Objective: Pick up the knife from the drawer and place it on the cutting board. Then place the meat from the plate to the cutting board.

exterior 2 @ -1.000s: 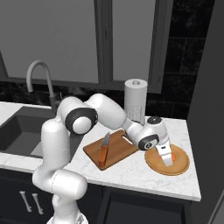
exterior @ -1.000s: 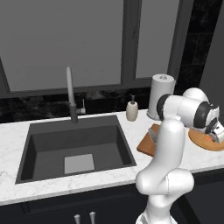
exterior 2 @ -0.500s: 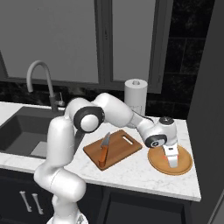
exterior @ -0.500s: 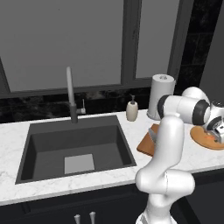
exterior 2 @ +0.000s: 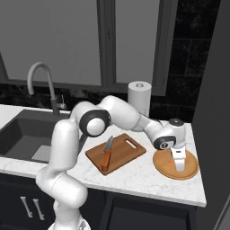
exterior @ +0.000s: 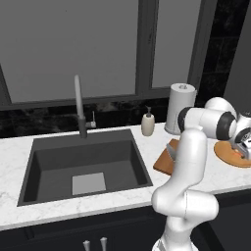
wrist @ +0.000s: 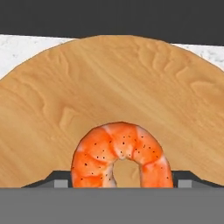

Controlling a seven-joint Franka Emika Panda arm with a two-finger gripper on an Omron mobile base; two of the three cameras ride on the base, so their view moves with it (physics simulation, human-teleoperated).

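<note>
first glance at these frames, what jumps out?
The white arm stretched far right over the counter, its pincer down on the round plate at the counter's end. In the hand view the orange-red meat sits curled on the plate, right between the finger tips. Left of the plate, the knife already lies on the cutting board, handle near the board's front corner.

The knife point(exterior 2: 107, 154) lies on the cutting board point(exterior 2: 117, 152), toward the board's front corner. The plate point(exterior 2: 190, 170) sits just right of the board, near the counter's point(exterior 2: 148, 180) right edge. The meat point(wrist: 121, 155) lies on the plate, with the gripper point(exterior 2: 179, 165) directly over it. A paper towel roll point(exterior 2: 139, 99) stands behind the board at the counter's back edge. The sink point(exterior: 83, 164) lies left of the board, a soap bottle point(exterior: 147, 123) just right of its right rear corner.
</note>
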